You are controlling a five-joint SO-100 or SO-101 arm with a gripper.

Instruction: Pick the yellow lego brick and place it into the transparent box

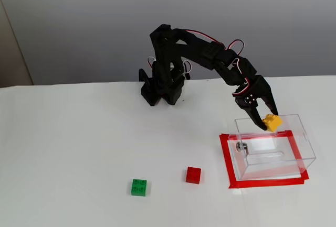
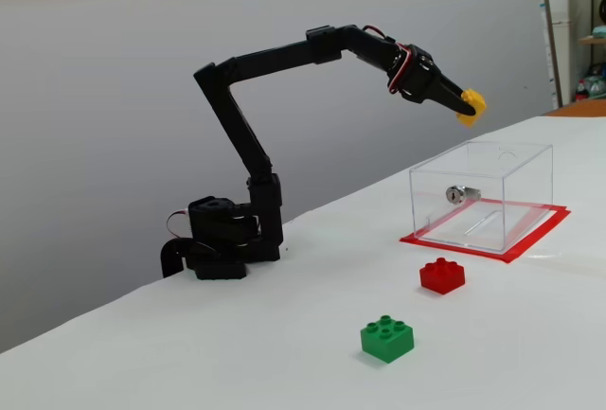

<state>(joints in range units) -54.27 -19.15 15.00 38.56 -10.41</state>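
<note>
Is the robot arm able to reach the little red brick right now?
Probably not yet: the gripper is shut on the yellow lego brick above the clear plastic box. The small red brick lies unblocked.
</note>
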